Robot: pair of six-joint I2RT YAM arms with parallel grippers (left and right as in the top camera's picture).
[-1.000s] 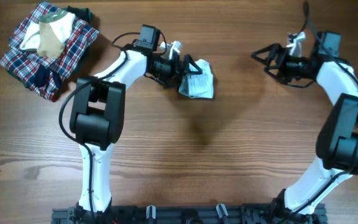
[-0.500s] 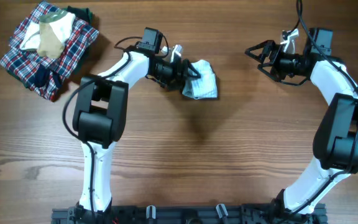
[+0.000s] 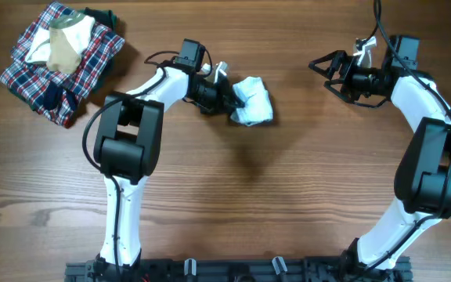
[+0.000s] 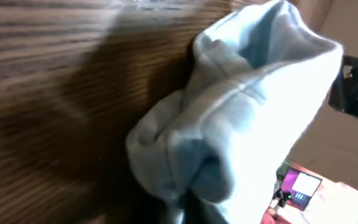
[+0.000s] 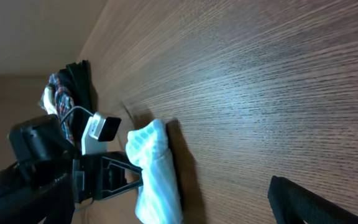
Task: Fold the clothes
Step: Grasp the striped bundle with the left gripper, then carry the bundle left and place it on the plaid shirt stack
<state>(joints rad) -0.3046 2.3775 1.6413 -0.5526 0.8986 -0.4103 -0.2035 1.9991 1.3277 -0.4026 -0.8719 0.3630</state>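
Clothes [image 3: 251,102] bunched, seemingly pinched in left claw [image 3: 229,98].

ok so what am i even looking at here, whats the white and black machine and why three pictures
It is a robot with two jointed arms fixed at the near edge of a wooden table. One picture looks straight down from above; the other two come from small cameras on each wrist.

The left gripper is pinching a small pale blue garment, bunched into a lump; the left wrist picture shows that cloth close up. The right gripper stands open and holds nothing, well away to the side.

In the far left corner lies a plaid garment with a cream-and-tan one on top, both untouched.
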